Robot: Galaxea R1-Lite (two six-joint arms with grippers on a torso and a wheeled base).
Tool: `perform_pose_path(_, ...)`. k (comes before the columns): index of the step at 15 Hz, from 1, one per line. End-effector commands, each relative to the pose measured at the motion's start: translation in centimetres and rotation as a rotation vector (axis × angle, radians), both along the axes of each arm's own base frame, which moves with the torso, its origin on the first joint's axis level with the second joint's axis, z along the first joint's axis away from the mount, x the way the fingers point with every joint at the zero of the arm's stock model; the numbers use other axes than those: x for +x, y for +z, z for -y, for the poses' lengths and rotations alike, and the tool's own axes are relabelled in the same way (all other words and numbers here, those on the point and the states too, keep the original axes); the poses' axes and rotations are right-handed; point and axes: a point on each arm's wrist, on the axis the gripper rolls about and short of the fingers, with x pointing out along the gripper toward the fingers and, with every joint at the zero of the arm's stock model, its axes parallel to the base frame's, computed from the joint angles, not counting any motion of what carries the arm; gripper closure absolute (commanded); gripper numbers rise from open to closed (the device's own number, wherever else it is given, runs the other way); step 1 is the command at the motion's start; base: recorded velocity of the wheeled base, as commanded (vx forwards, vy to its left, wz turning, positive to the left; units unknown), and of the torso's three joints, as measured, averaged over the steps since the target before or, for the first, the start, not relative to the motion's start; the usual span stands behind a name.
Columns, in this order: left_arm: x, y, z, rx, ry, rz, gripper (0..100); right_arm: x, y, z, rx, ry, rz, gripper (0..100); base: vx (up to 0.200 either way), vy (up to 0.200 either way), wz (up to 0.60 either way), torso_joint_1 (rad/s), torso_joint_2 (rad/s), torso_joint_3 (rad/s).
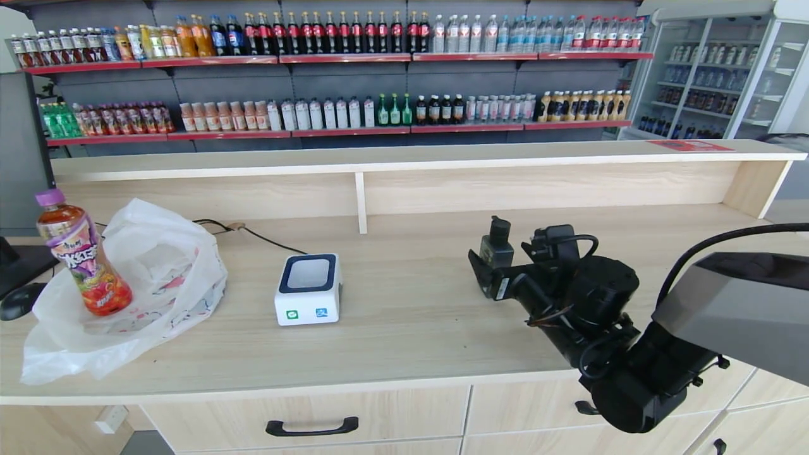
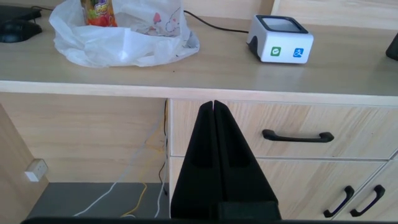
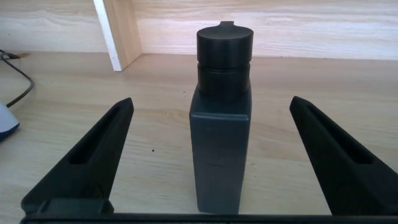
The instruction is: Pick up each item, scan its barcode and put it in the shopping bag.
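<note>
R claw (image 1: pixel 496 272) (head): we're seeing it gaping wide round dark bottle (image 1: pixel 495 248), which is standing upright on counter (image 1: pixel 411 316).
Bag (head): shopping bag (image 1: pixel 158 272) lying far left, orange drink (image 1: pixel 82 259) leaning in it.
L claw (image 2: pixel 214 106) (L wrist): sitting fully closed, holding nothing, below counter edge.
dark bottle (R wrist): standing between spread fingers (image 3: pixel 93 155), touching neither.

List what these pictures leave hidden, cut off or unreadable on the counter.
Dark bottle: barcode unseen, a plain side faces the right wrist view.
Drink bottle: cap cut off by the left wrist view's edge.
Shopping bag: any other contents hidden by crumpled plastic, head view.
</note>
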Motion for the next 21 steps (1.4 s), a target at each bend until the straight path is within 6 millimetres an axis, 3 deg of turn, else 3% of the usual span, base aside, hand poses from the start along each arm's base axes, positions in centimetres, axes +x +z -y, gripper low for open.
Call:
perform_pose_path(1,0.0,0.0,0.0,0.000,0.000,0.001,100,0.7,-0.5,-0.3,0.002,-0.001,0.002,0,0.000,0.000,0.00,0.000,0.00,0.000)
perform_pose_path(10,0.0,0.0,0.0,0.003,0.000,0.004,100,2.6,-1.8,-1.0,0.030,-0.003,0.007,0,0.000,0.000,0.00,0.000,0.00,0.000)
perform_pose_path(21,0.0,0.2,0.0,0.003,0.002,0.016,100,3.1,-2.3,-1.0,0.028,-0.003,0.003,0,0.000,0.000,0.00,0.000,0.00,0.000)
